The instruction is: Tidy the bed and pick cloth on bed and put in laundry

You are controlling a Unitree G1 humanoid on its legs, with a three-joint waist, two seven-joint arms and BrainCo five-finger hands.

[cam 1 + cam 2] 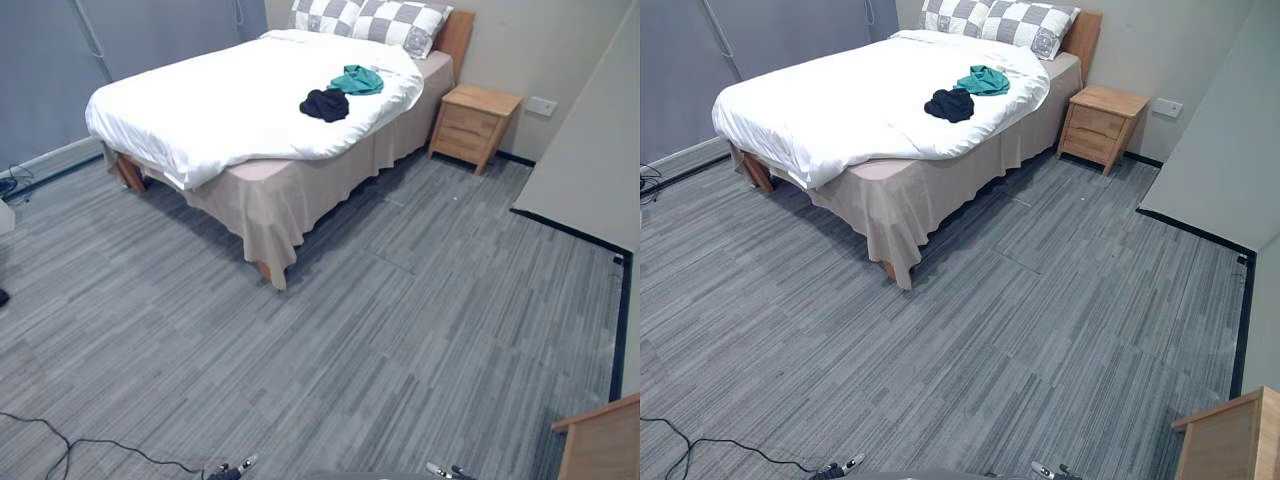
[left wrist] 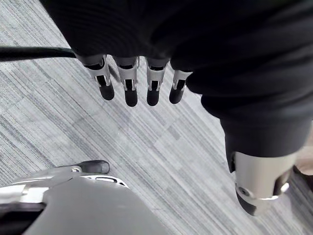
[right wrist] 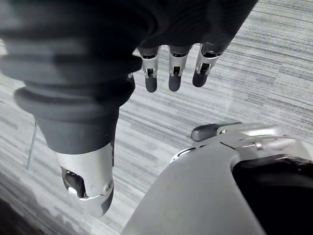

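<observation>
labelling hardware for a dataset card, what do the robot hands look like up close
The left robot hand and right robot hand match: silver fingers in a row ending in rounded dark tips, a thicker silver thumb set apart, and a dark ribbed cover over the back and wrist.

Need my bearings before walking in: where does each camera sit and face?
Left eye view: on the head, facing down and ahead at the bed with black cloth, green cloth; left robot hand, right robot hand at bottom edge.
Right eye view: beside it, sharing that scene.
Left wrist view: along the open left robot hand, down at floor.
Right wrist view: along the open right robot hand, same floor.
</observation>
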